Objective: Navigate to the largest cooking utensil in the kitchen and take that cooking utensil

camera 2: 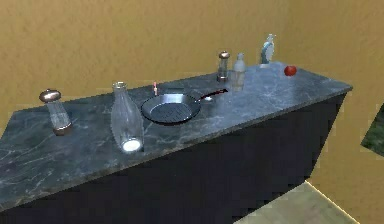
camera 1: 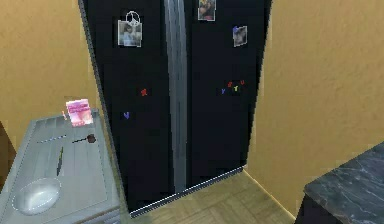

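Arm side view: pan (camera 2: 172, 107) lay flat about mid-bench on the dark bench (camera 2: 80, 150), handle pointing toward the view's right, at a shaker (camera 2: 224, 66). Judged it the biggest cooking utensil here, so it was your target.

Glass bottle (camera 2: 124, 120) stood just beside the pan on the view's left, nearer the bench's front edge. 2nd shaker (camera 2: 57, 110) stood further left. Spray bottle (camera 2: 267, 50) & a red fruit (camera 2: 290, 71) sat at the far right end, well apart from the pan.

Fwd view: black fridge (camera 1: 175, 90) ahead, grey sink bench (camera 1: 70, 175) at left w/ a small dark-headed utensil (camera 1: 88, 139).

Hand: you couldn't tell its state, nor whether it carried anything.

Risks, as judged:
- Reach coming in from the front edge could've clipped the bottle. It looked tall, narrow & easy to tip.
- Pan sat low & shallow, so a grab on the rim could've slipped. Handle looked the safer hold.
- The small utensil by the sink could've been mistaken for the target.
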